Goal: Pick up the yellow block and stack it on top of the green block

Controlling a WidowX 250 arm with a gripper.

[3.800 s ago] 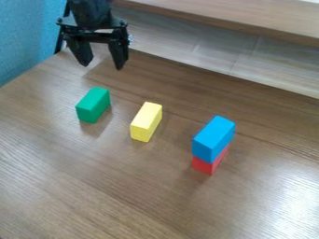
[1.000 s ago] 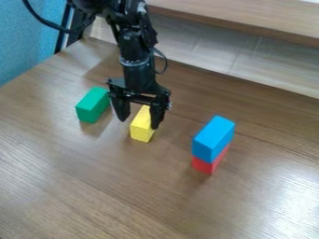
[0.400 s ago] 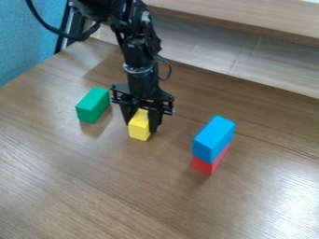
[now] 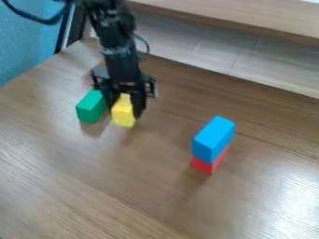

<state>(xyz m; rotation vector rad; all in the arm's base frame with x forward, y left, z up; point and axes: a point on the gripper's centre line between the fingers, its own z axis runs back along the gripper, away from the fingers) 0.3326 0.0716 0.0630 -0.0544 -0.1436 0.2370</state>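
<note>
My gripper is shut on the yellow block, one finger on each side of it, at the upper left of the work surface. Just left of them stands the green block, its upper right part behind the gripper. Whether the yellow block touches the green one I cannot tell. Farther right, a blue block lies on top of a red block.
The wooden table spreads under the blocks. A raised wooden ledge with a pale panel below it runs along the back. A blue wall stands at the upper left.
The gripper came down over the yellow block and closed around it. Since then, gripper and yellow block have moved up and left in the view, toward the green block. The other blocks have stayed put.
</note>
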